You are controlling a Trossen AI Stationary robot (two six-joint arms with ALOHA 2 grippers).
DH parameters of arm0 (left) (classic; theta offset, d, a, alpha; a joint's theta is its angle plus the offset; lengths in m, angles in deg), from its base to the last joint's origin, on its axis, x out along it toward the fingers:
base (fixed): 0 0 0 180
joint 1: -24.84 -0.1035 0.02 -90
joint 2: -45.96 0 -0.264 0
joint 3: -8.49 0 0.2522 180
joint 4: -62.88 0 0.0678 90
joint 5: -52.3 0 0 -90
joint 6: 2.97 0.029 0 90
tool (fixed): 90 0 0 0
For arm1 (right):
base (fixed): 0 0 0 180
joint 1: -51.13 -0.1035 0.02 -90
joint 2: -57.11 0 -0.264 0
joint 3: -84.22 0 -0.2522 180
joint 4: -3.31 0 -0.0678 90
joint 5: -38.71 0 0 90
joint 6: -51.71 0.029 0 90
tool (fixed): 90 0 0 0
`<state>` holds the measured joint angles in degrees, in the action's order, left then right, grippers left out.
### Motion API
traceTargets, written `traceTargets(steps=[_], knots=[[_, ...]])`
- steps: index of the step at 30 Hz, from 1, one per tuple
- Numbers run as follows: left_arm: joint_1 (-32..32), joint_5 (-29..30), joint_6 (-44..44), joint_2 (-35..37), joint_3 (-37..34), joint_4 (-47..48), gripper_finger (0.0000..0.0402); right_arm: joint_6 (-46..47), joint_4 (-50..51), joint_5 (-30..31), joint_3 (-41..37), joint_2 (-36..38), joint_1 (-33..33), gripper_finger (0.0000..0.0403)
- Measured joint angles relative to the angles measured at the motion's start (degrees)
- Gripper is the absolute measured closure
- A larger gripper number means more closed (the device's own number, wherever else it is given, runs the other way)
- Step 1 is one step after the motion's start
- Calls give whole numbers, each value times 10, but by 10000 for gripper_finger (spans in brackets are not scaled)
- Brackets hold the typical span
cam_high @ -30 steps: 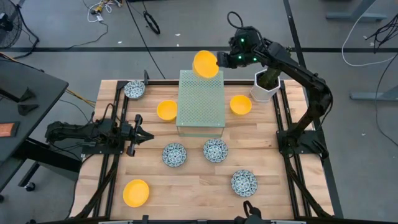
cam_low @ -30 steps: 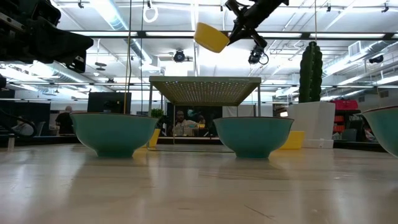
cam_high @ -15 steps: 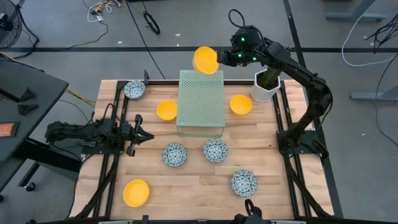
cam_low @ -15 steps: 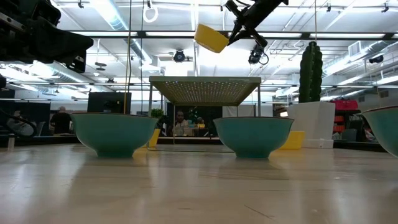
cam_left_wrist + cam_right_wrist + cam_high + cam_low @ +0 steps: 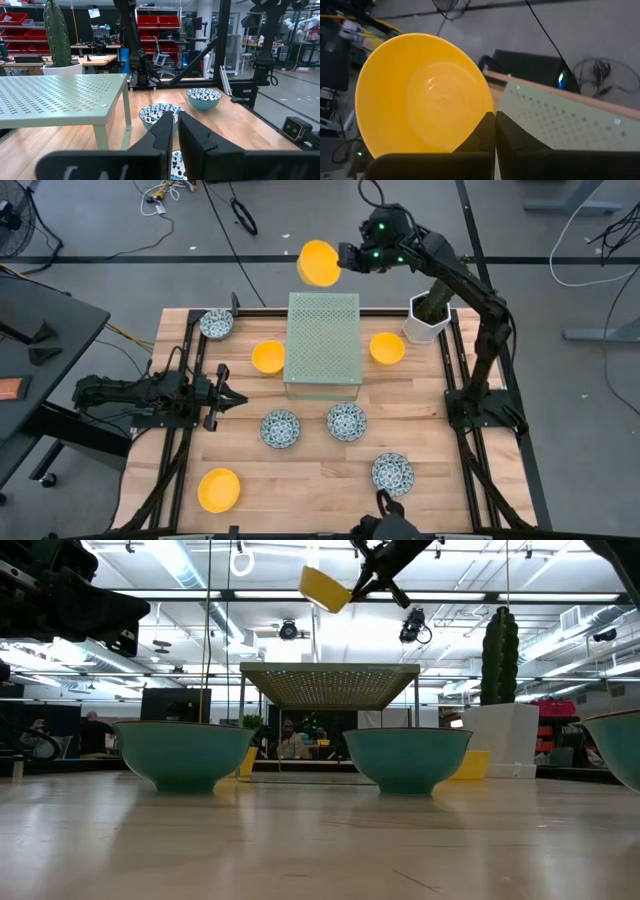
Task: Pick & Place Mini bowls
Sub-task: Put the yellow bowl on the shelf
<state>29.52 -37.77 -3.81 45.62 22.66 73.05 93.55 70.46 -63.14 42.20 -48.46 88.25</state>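
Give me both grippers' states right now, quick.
Left gripper: shut, holding nothing.
Right gripper: shut on a yellow mini bowl.

The held bowl (image 5: 319,263) is plain bright yellow, inside and out, and the right tool (image 5: 343,258) on its rim is black. Three more bowls, one left of the stand (image 5: 268,357), one right of it (image 5: 387,348) and one at the near-left corner (image 5: 218,490), show the same plain yellow. Four bowls carry a dense blue pattern on white inside: at the far-left corner (image 5: 216,324), two near the middle (image 5: 281,428) (image 5: 346,421), and one near-right (image 5: 392,473); from table height their outsides look plain teal. The stand (image 5: 323,340) is pale green, dotted with rows of small holes. The worktop (image 5: 300,490) is light wood planks. The cactus pot (image 5: 426,326) is white, its cactus (image 5: 433,304) dark green. The left tool (image 5: 226,397) is black.
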Motion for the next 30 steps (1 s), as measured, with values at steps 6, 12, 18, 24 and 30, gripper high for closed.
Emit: traceTargets(steps=[6, 12, 18, 24, 30], knots=[[0, 0, 0, 0, 0, 0, 367, -3, 49, 2, 0, -18, -2, 403], [0, 0, 0, 0, 0, 0, 367, -18, 102, 4, 0, -42, -5, 403], [0, 0, 0, 0, 0, 0, 367, -28, 128, 4, 0, -71, -7, 403], [0, 0, 0, 0, 0, 0, 367, -44, 157, 5, 0, -93, -7, 403], [0, 0, 0, 0, 0, 0, 367, -63, 178, 32, 0, -104, -7, 403]])
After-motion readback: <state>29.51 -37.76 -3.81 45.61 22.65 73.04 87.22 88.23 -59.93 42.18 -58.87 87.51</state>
